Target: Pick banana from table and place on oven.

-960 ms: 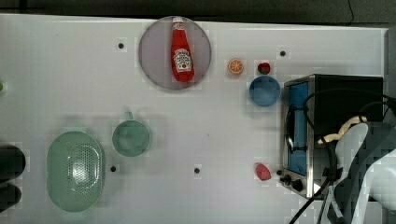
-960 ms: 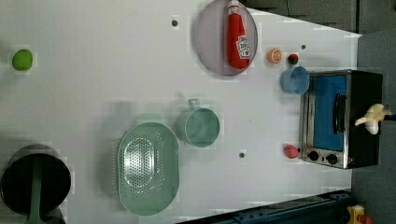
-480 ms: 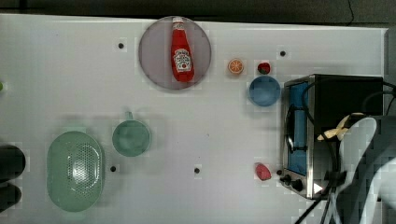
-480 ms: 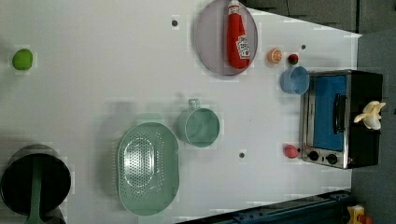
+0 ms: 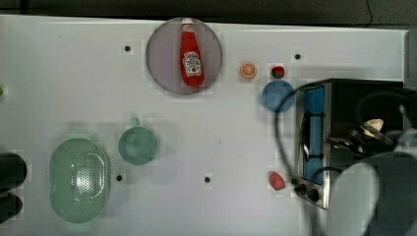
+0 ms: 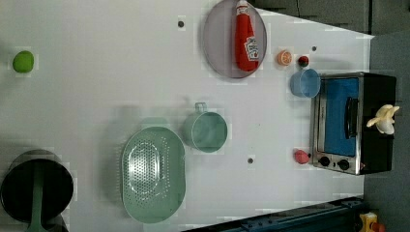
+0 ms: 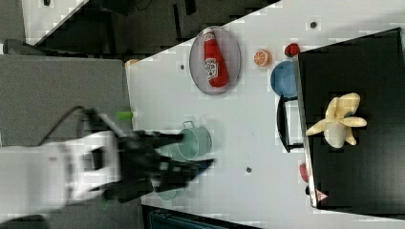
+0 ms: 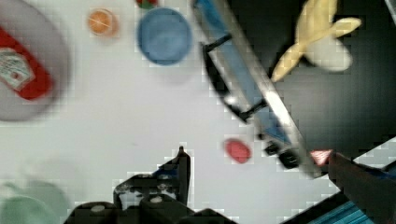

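The pale-yellow banana (image 7: pixel 339 120) lies on the black top of the oven (image 7: pixel 363 181), free of any grip; it also shows as banana (image 6: pixel 384 119), banana (image 8: pixel 317 35) and, partly hidden by the arm, banana (image 5: pixel 372 125). My gripper (image 7: pixel 191 151) hangs well off to the right view's left of the oven, open, with nothing between its fingers. In the wrist view the gripper (image 8: pixel 257 156) is spread wide above the white table (image 5: pixel 236 128), beside the oven's front (image 8: pixel 252 84). My white arm (image 5: pixel 356 196) covers the top view's lower right.
A ketchup bottle (image 5: pixel 191 54) lies on a grey plate (image 5: pixel 162 59). An orange slice (image 5: pixel 248 70), a blue bowl (image 5: pixel 277 96) and a small red piece (image 5: pixel 277 181) sit near the oven door. A teal cup (image 5: pixel 138 145) and green colander (image 5: pixel 78 179) stand toward the top view's left.
The arm looms larger over the oven's corner in the top view. The banana rests in the same spot on the oven top.
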`<state>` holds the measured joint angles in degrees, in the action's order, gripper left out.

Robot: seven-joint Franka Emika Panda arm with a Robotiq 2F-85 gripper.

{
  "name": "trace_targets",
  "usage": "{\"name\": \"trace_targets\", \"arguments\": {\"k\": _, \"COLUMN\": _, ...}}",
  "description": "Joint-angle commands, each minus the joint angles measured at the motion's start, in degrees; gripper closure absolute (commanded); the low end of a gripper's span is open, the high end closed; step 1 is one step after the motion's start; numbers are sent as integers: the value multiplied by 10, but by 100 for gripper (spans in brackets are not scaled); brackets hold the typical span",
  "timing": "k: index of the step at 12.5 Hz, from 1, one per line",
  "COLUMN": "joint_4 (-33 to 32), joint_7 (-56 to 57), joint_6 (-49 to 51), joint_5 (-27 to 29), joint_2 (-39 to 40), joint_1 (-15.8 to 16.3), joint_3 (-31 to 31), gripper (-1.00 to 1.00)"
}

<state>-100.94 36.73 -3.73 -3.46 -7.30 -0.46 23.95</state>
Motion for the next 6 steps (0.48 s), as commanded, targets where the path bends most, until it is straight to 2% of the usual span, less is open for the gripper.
{"name": "trace_targets", "arguments": {"k": 1, "joint_4": 11, "joint_7": -227, "joint_6": 7, "joint_5": 5, "joint_2": -21, "joint_1": 23, "joint_3": -90, "gripper": -100}}
{"name": "trace_targets", "arguments": {"k": 5, "joint_4": -26, "joint_7": -427, "joint_6": 47, "joint_5": 6, "joint_2": -62, "joint_1": 23, "joint_3": -156, "gripper": -100}}
{"name": "trace_targets", "arguments": {"k": 6, "joint_4": -32, "joint_7": -442, "joint_6": 48, "joint_5": 6, "joint_2": -71, "joint_1": 23, "joint_3": -164, "gripper": -100}}
